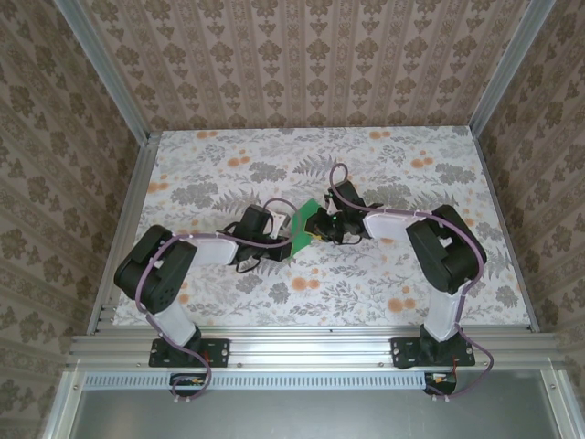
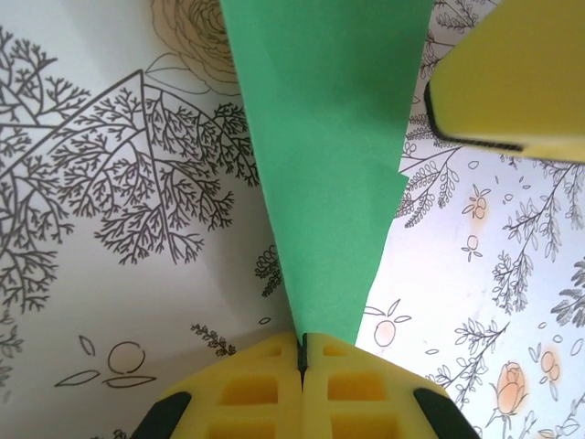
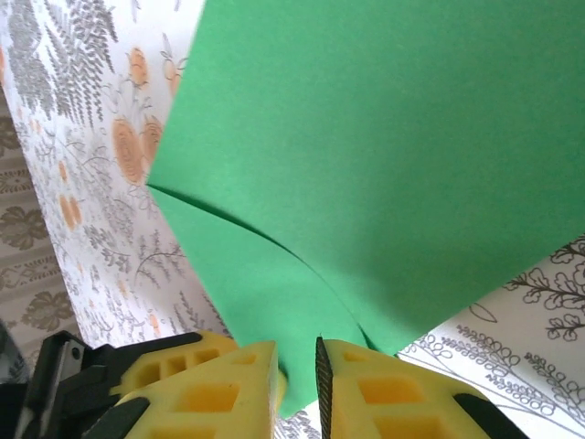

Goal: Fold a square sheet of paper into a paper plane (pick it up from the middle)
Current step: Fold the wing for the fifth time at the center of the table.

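The green sheet of paper point(image 1: 307, 221) is held just above the middle of the table, between the two grippers. It is folded over on itself, and a curved flap edge runs across the paper point(image 3: 366, 165) in the right wrist view. Whether it has a paper plane's shape cannot be told. My left gripper point(image 2: 303, 343) is shut on the narrow lower end of the paper point(image 2: 329, 183). The jaws of my right gripper point(image 3: 298, 361) stand slightly apart, with the paper's lower corner in the gap beside the left pad. In the top view the left gripper point(image 1: 291, 240) and right gripper point(image 1: 324, 229) nearly meet.
The floral tabletop point(image 1: 274, 165) lies under the paper. Patterned walls with metal rails point(image 1: 137, 183) close it in on three sides. One yellow fingertip point(image 2: 512, 82) of the right gripper shows at the upper right of the left wrist view, close to the paper.
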